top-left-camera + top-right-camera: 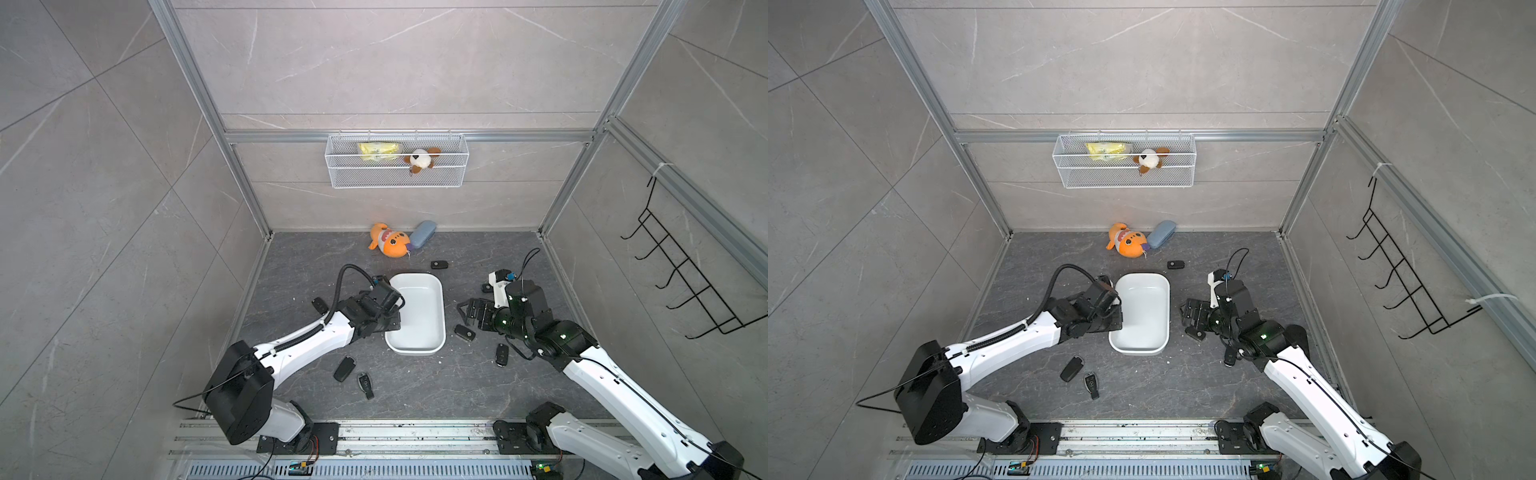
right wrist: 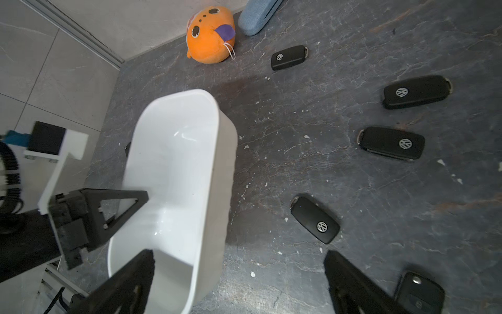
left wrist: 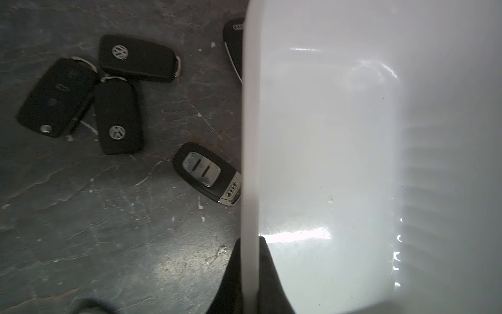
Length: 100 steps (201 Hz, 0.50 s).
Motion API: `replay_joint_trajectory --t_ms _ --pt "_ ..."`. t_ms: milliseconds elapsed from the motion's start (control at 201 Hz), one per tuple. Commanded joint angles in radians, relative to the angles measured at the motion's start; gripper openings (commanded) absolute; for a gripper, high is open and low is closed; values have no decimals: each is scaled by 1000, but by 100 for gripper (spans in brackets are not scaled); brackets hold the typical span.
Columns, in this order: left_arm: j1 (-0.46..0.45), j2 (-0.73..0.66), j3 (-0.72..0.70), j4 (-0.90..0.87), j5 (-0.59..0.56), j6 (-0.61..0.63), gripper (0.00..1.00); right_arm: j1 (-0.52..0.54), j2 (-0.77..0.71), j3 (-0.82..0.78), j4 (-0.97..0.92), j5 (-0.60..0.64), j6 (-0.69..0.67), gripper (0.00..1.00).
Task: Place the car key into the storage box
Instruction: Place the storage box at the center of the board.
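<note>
On the left arm, the left claw (image 3: 250,244) is clamped on a long wall of the storage box (image 3: 250,122), with 1 finger inside, 1 outside and the rim pinched between. The box interior shows plain white plastic. All car keys (image 1: 439,264) in view lie on the dark tabletop (image 1: 415,382), outside the box. In the left wrist view an Audi key (image 3: 207,172) lies flat just beside the gripped wall. A 2nd key (image 3: 235,46) is half hidden behind the rim, and farther out is a 3-key cluster (image 3: 118,117), keys touching, 2 with the VW badge up. The right claw (image 2: 239,255) stands wide apart and holds nothing. It is over the tabletop on the robot's right of the box, near it but apart in both top views. A VW key (image 2: 315,218) lies in the gap ahead of its spread fingers, and a button-side-up key (image 2: 419,292) is just beside 1 finger. There are 3 more VW keys farther out. A top view shows 2 keys (image 1: 345,368) by the left arm's forearm. At the back wall an orange plush (image 1: 388,245) lies just beside a blue-grey case (image 1: 423,233). Above them a wire basket (image 1: 397,178) holds a yellow packet (image 1: 379,151) and a brown-white plush (image 1: 419,160). A black hook rack (image 1: 685,282) hangs on the right wall.
</note>
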Motion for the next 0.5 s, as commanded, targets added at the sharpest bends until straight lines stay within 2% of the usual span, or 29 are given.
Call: replay_joint_trajectory --t_ms 0,194,398,493 --pt "-46 85 31 83 -29 -83 0 5 -41 -8 -66 32 5 100" --pt "-73 202 56 106 -33 -121 0 6 -76 -18 -71 49 -16 100" --pt "-68 221 36 52 -117 -133 0 5 -83 -26 -44 52 -15 100" --pt "-52 213 14 48 -121 -124 0 6 -87 -36 -23 55 -7 99"
